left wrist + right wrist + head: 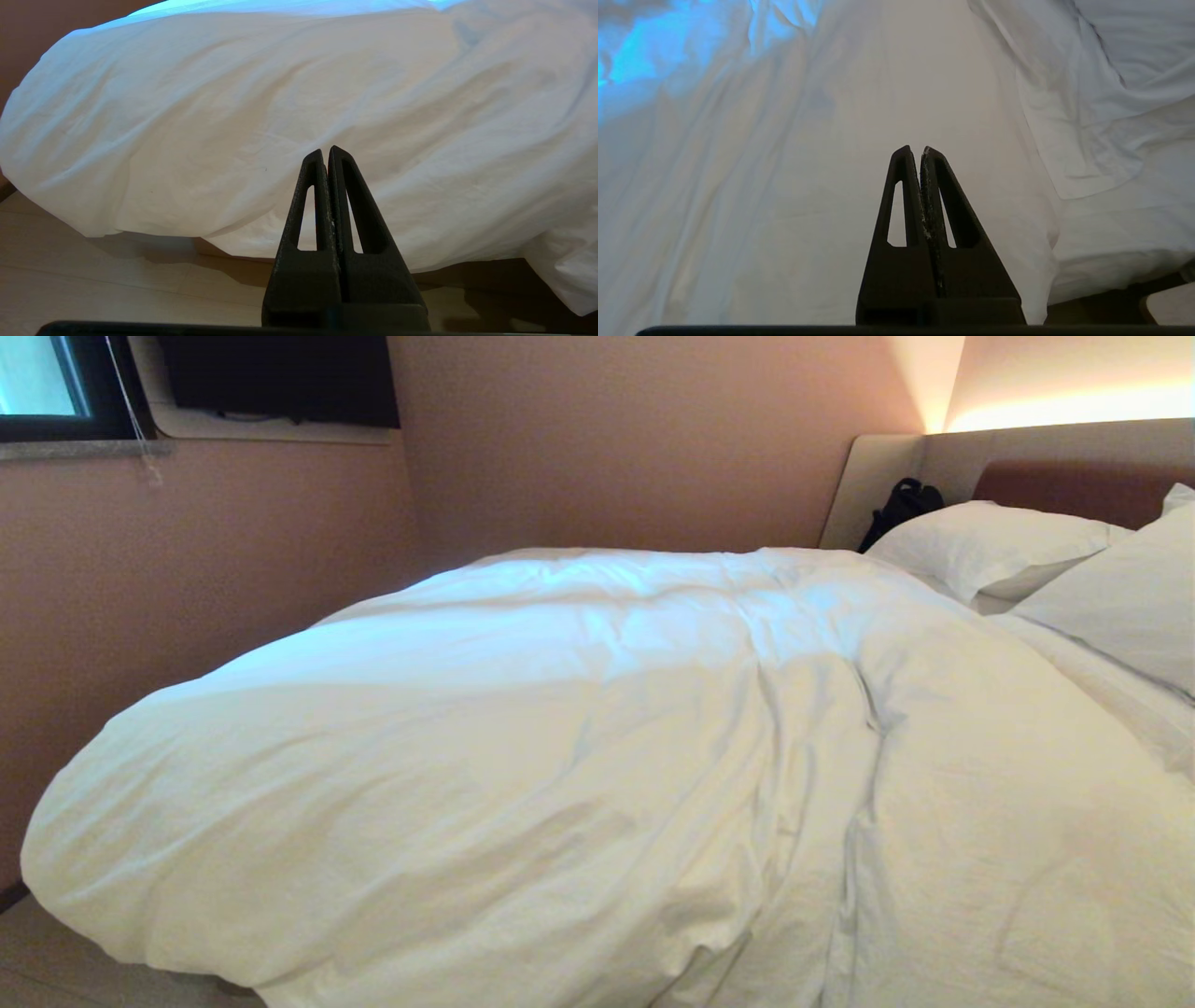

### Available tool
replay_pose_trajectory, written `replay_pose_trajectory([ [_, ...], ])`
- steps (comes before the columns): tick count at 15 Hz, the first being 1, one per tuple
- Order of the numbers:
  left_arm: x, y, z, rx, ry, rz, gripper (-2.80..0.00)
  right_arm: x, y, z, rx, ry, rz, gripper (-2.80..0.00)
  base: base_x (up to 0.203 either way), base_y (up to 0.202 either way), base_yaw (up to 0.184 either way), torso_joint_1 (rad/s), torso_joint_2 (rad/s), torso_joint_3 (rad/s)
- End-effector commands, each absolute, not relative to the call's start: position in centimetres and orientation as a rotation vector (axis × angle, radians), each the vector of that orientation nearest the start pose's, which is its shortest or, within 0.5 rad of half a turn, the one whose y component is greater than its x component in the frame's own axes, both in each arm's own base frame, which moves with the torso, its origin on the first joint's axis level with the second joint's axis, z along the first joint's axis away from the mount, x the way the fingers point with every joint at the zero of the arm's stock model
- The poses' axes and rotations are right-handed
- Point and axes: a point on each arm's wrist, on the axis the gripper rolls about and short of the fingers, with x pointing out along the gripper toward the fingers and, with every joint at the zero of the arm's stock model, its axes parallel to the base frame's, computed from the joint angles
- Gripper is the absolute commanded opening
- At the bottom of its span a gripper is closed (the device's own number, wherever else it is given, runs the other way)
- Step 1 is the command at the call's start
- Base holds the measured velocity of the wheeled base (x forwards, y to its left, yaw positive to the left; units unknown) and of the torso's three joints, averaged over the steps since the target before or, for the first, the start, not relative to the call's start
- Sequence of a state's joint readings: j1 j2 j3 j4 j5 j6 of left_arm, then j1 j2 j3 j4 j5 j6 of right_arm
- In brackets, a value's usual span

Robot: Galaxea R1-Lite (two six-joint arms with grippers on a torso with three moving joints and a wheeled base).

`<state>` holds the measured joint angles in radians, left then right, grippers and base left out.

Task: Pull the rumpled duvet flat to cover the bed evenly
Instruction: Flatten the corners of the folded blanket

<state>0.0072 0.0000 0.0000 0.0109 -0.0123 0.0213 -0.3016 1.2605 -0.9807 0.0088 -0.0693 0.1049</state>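
Observation:
The puffy white duvet (560, 756) lies rumpled over the bed, bulging at the near left corner and hanging over the near edge. Neither arm shows in the head view. In the left wrist view my left gripper (325, 151) is shut and empty, held low in front of the duvet's overhanging side (233, 116), apart from it. My right gripper (916, 150) is shut on nothing, pointing at the duvet (831, 140) close ahead. Beside that stretch a flatter white layer (1120, 214) lies lower. The bed's tan base (467, 275) shows under the overhang.
Two white pillows (990, 546) (1120, 597) lean at the padded headboard (1074, 485) on the right, with a black bag (901, 509) in the corner. Pink walls close the far and left sides. A dark screen (280, 378) hangs high left. Pale floor (117, 284) lies before the bed.

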Motion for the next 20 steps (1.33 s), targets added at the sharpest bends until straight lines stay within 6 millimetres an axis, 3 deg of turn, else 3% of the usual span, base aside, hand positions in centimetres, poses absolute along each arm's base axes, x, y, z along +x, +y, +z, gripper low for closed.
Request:
replay_pose_trajectory([
  [1, -2.3, 0.0, 7.4, 0.021, 0.011, -0.005, -2.80, 20.1, -7.1, 27.2, 0.154, 0.314, -0.377, -2.80, 0.000, 0.000, 0.000, 0.000, 0.00, 0.000],
  [5, -2.3, 0.0, 7.4, 0.021, 0.011, -0.005, -2.80, 22.0, -9.7, 25.4, 0.201, 0.361, -0.359, -2.80, 0.000, 0.000, 0.000, 0.000, 0.00, 0.000],
  [12, -2.3, 0.0, 7.4, 0.021, 0.011, -0.005, -2.80, 22.6, -13.6, 23.0, 0.317, 0.424, -0.237, -2.80, 0.000, 0.000, 0.000, 0.000, 0.00, 0.000],
  [20, -2.3, 0.0, 7.4, 0.021, 0.011, -0.005, -2.80, 23.9, -19.0, 18.2, 0.453, 0.515, -0.124, -2.80, 0.000, 0.000, 0.000, 0.000, 0.00, 0.000],
])
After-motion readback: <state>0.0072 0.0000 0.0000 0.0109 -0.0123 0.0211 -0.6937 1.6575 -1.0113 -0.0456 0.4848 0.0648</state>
